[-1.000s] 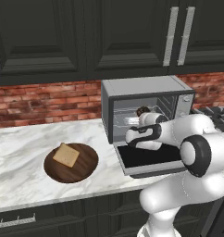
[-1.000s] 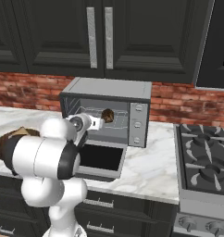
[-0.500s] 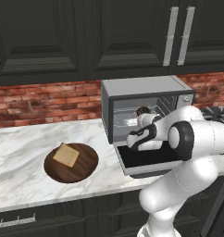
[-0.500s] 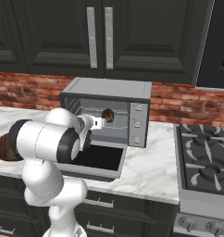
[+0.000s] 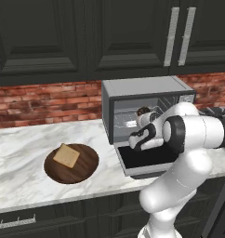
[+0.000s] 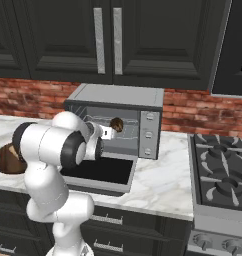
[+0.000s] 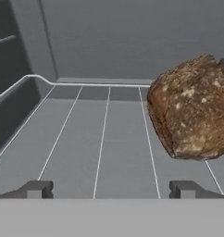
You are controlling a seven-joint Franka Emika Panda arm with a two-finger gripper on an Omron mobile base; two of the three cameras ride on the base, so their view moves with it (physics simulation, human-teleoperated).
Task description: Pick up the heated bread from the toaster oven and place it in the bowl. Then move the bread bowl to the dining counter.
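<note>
Reach has deepened: the open, empty gripper (image 7: 111, 189) now sits inside the grey metal toaster oven (image 5: 147, 111), the small dark brown heated bread (image 7: 192, 119) on the wire rack (image 7: 104, 134) just right of centre, still ungrasped.

The left base view looks from behind the arm on its left, forward and down over the marble surface (image 5: 26, 153), with the toaster oven (image 5: 147, 90) right of centre and the bowl (image 5: 86, 165) at mid-left. The right base view looks from behind on the right, facing the same brick wall and dark cabinets; it takes in the toaster oven (image 6: 118, 97) at centre and a stove (image 6: 220, 170) at right. Both share the oven, its dropped door and the bread (image 6: 116, 124) inside. The hand view sits very close, inside the oven cavity, looking along the wire rack (image 7: 102, 139) toward the back wall, probably about level, with the bread (image 7: 192, 109) at right.
</note>
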